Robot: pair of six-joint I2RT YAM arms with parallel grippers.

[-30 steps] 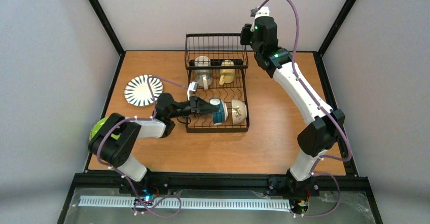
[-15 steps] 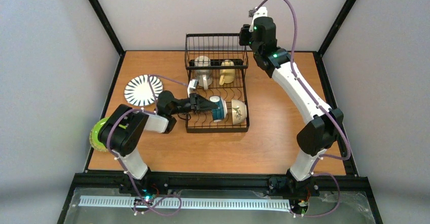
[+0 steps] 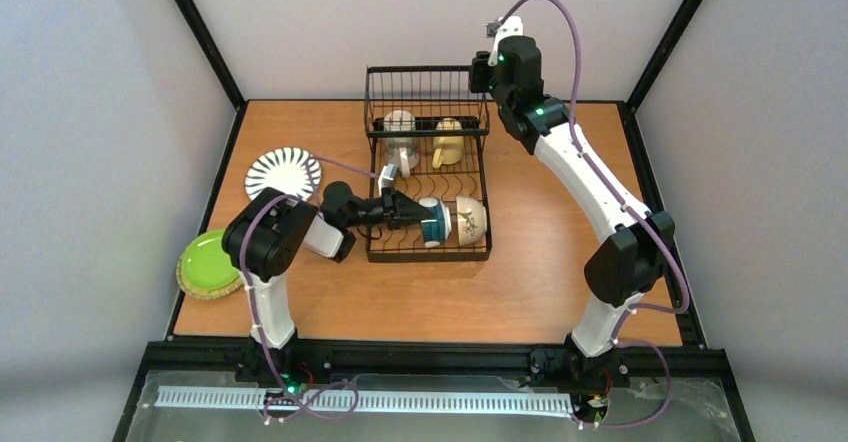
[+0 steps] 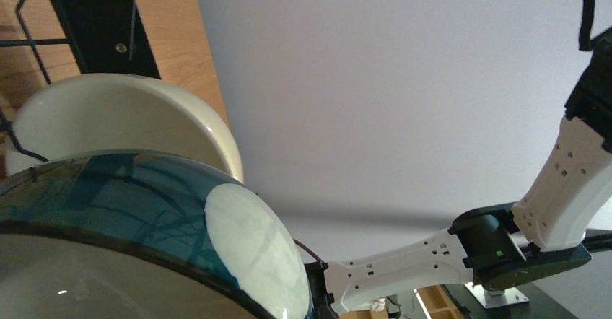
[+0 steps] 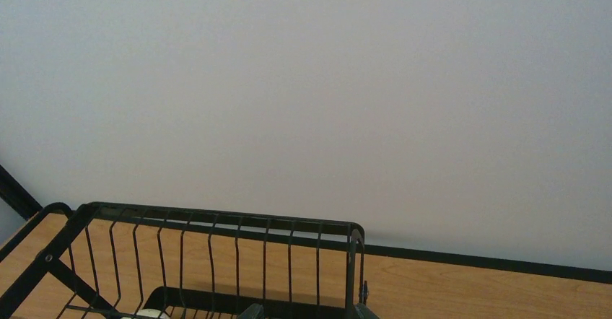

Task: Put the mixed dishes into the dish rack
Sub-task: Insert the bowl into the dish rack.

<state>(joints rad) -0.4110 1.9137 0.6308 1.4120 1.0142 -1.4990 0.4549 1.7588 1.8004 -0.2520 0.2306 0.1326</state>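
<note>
Left gripper [image 3: 405, 211] clamped on teal-and-white bowl [image 3: 432, 220], tipped on its side in dish rack [image 3: 428, 256] front slots, likely so it drains; cream bowl [image 3: 470, 220] just beside crowds the slot. Cream mug [image 3: 400, 127], yellow mug [image 3: 448, 140] sit further back. Right gripper [image 3: 484, 70] hovers by rack's far corner, jaw state can't tell. Striped plate [image 3: 283, 174], lime-green plate [image 3: 208, 260] lie on table [image 3: 540, 262], left of rack

Two mugs [image 3: 400, 124], one cream bowl [image 3: 471, 220], one teal-and-white bowl [image 3: 433, 224], three plates [image 3: 283, 174], one dish rack [image 3: 430, 256].
</note>
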